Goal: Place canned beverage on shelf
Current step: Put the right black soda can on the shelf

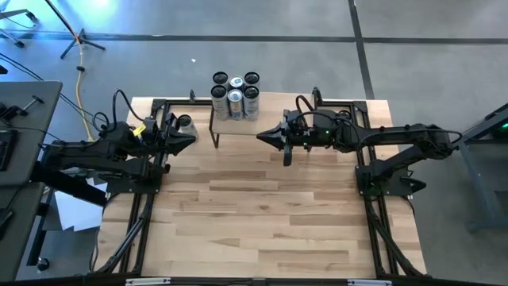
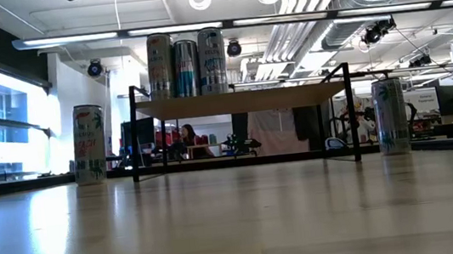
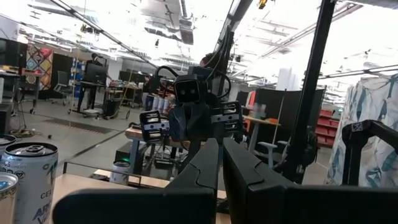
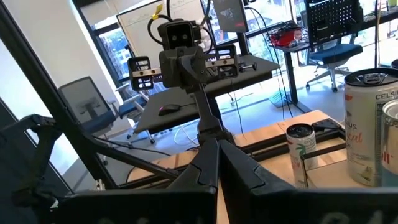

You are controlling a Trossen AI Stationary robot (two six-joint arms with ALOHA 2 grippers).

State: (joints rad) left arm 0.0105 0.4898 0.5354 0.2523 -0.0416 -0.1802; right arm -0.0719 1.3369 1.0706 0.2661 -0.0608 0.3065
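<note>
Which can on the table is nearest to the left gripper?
The lone can beside the left gripper. Most of the others stand clustered on the shelf.

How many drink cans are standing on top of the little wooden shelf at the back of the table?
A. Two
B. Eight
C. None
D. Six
D: the overhead view shows six cans clustered at one end of the shelf; the table-level view shows only three of them in front, hiding the others.
</note>
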